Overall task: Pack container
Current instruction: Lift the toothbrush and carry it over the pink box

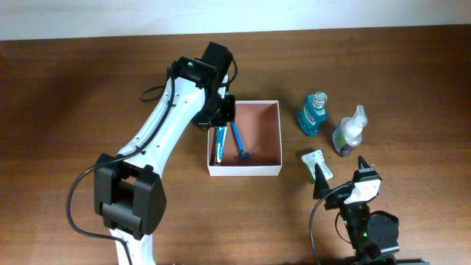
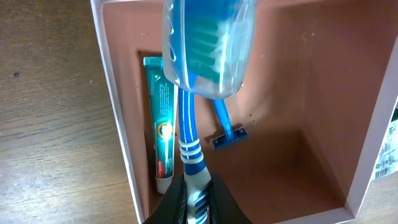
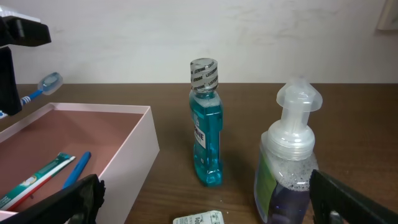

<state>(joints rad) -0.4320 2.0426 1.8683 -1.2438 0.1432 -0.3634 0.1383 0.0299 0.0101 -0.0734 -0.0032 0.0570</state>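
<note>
Left hand (image 2: 196,198) reaching over container (image 1: 244,171) left wall, pinching capped toothbrush (image 2: 189,143) handle above toothpaste (image 2: 160,137), razor (image 2: 227,127); container's right half lying bare. Right hand (image 1: 340,175) gaping wide, holding nothing.

- A brown wooden table (image 1: 73,88) with long, streaky grain fills nearly the whole overhead view.
- Past its far edge runs a pale strip (image 1: 331,15).
- From the right wrist view, a plain off-white wall (image 3: 280,37) rises behind the table's far edge.
- High on the wall at the right sits a pale rectangular plate (image 3: 387,15), perhaps a switch.
- The light is soft and even, with a faint sheen on the tabletop.
</note>
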